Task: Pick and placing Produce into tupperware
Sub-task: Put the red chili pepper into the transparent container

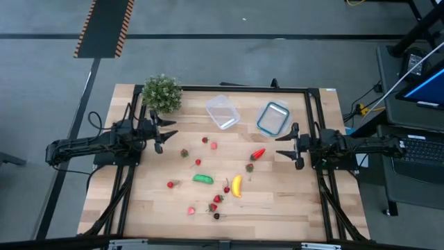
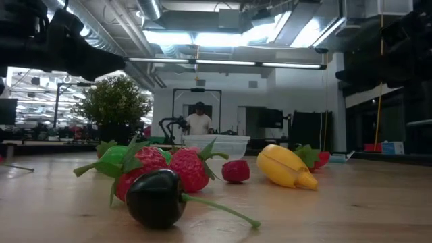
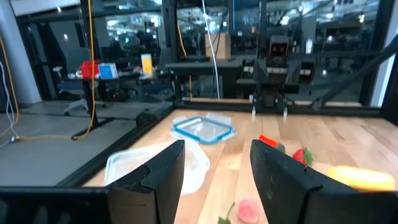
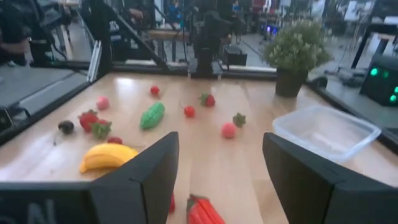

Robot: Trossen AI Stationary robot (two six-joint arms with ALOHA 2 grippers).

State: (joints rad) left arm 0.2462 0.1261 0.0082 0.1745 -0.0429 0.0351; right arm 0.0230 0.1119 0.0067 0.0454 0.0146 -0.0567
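Observation:
Toy produce lies scattered on the wooden table: a yellow banana (image 1: 236, 185), a green oblong one (image 1: 202, 178), a red pepper (image 1: 258, 153) and small red berries (image 1: 216, 200). The clear tupperware (image 1: 223, 112) stands at the far middle and also shows in the right wrist view (image 4: 326, 132). My left gripper (image 1: 165, 136) is open and empty at the table's left, above the table. My right gripper (image 1: 287, 146) is open and empty at the right, near the red pepper (image 4: 202, 211).
A bushy potted plant (image 1: 161, 93) stands at the far left. A clear container with a blue rim (image 1: 272, 118) sits right of the tupperware. A dark cherry (image 2: 155, 197) lies at the near edge. A person (image 2: 199, 120) stands in the room behind.

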